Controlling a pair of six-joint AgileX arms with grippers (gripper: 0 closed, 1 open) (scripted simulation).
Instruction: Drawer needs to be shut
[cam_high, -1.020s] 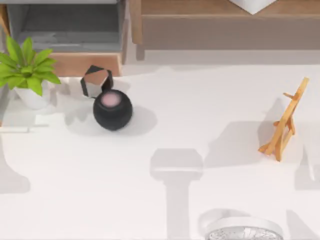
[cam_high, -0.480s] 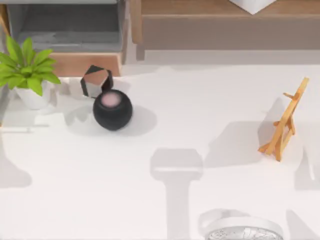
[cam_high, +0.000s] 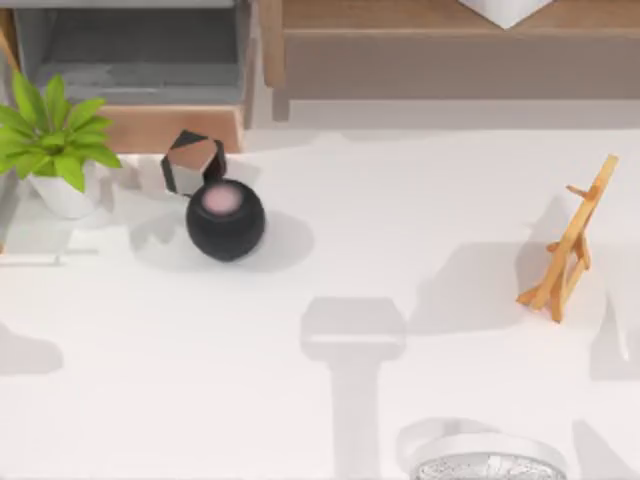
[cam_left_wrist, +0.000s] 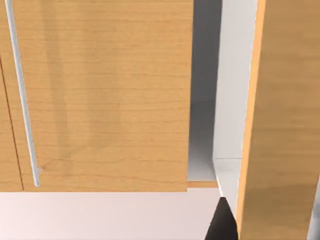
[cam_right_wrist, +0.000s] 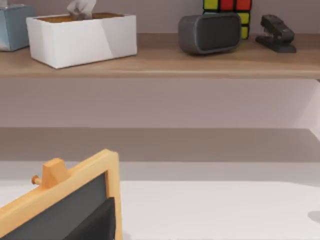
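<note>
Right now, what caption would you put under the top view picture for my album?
Open drawer mostly out of view waits to the left of a round black speaker and leafy green potted plant.

Plant (cam_high: 52, 135), faceted block (cam_high: 192, 160) and black sphere (cam_high: 225, 220) crowd the grey compartment's front.

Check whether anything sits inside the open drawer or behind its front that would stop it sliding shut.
Nothing visible does. The drawer stands pulled out at the table's far left, mostly out of view. The plant and black ball sit to its right, outside its path.

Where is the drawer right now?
In the top view the drawer sits open at the table's far left, left of the green plant and the black ball.
</note>
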